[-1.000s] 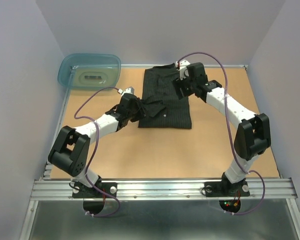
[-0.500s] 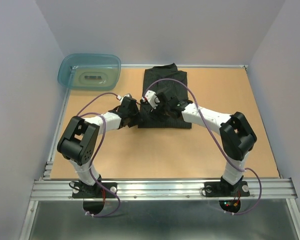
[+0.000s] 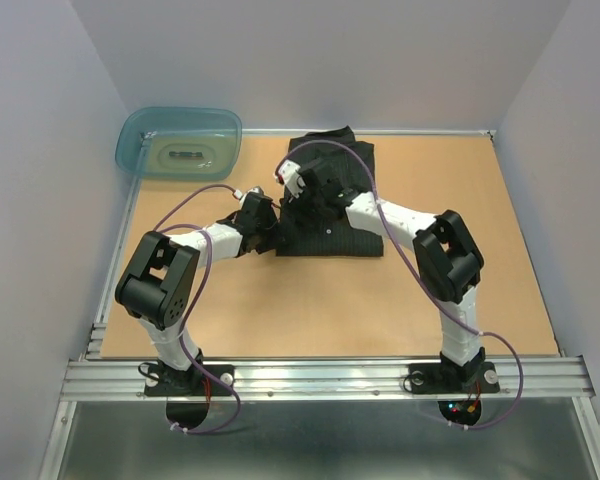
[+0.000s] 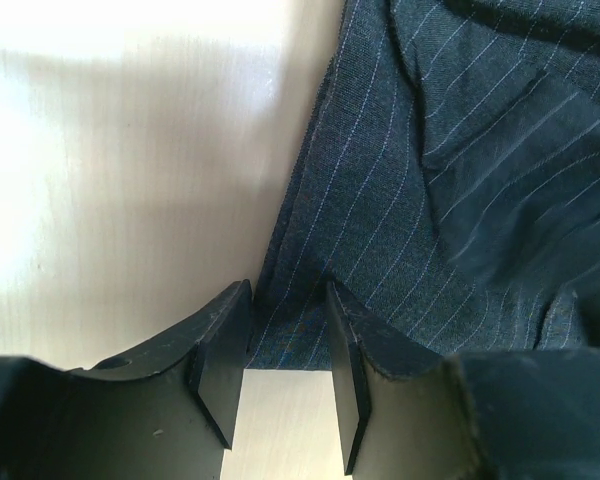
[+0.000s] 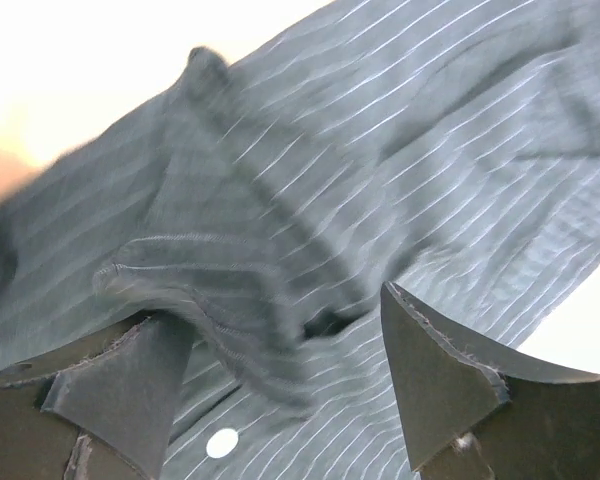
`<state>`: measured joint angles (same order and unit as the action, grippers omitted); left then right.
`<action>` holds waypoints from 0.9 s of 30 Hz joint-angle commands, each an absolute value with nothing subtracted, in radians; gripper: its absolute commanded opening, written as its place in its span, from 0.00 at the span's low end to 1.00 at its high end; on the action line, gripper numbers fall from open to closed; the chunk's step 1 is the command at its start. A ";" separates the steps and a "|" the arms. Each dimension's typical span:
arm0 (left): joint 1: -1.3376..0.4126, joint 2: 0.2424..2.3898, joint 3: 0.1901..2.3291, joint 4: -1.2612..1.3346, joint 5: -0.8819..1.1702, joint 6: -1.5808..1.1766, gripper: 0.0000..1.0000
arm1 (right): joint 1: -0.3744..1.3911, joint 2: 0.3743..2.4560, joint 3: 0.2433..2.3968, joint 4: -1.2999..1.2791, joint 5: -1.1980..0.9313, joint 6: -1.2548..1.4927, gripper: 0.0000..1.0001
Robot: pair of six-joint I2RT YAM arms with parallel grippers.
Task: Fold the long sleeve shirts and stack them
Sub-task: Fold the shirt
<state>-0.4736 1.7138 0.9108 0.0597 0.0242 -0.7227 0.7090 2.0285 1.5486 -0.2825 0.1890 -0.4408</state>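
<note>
**A:** Where is the shirt [image 3: 325,243]?

**B:** At the far edge of the surface [image 3: 310,310], about midway along it, already partly folded into a rectangle. The teal tub [image 3: 130,140] sits apart from it in the far left corner.

**A:** And the hands?

**B:** The left hand [image 4: 288,300] is parted over the shirt's left edge, not yet pinching it, close to its near corner. The right hand [image 5: 283,305] hangs spread over a raised fold mid-shirt and grasps nothing.

**A:** Which step is this?

**B:** Folding, I'd judge, with stacking not yet begun. Next, the right hand needs to drop around that fold and clench. Then both should carry the cloth across evenly without dragging the whole shirt.
</note>
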 commanded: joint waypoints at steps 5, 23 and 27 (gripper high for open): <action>-0.471 1.704 0.905 0.038 0.025 -0.715 0.47 | 0.545 2.082 1.746 -0.202 0.211 -0.210 0.77; -0.471 1.634 0.922 0.006 0.008 -0.703 0.47 | 0.410 1.925 1.652 -0.249 -0.274 0.048 0.69; -0.471 1.649 0.922 0.005 0.008 -0.703 0.47 | 0.413 1.974 1.712 -0.244 -0.509 0.098 0.65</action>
